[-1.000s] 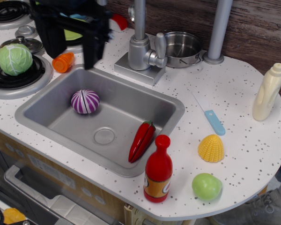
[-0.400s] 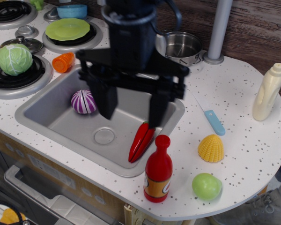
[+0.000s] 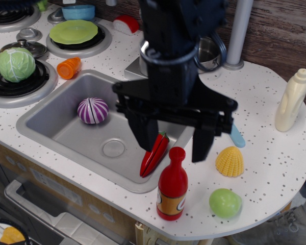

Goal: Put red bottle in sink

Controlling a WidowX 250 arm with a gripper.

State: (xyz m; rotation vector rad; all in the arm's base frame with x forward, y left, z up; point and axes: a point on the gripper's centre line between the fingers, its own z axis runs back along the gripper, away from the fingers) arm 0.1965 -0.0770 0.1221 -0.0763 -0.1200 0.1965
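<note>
light: bright, even | shadows: soft | glare: faint on sink point(image 3: 51, 115) | focus: sharp

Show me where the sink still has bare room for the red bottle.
The sink floor is bare around the drain, between the purple onion and the chili pepper. The right end is crowded: the pepper leans there and the open gripper hangs above the red bottle.

a single view is given, taken from above the worktop's point(image 3: 255, 102) front edge, angled down toward the back wall, set close, cropping the left end.
</note>
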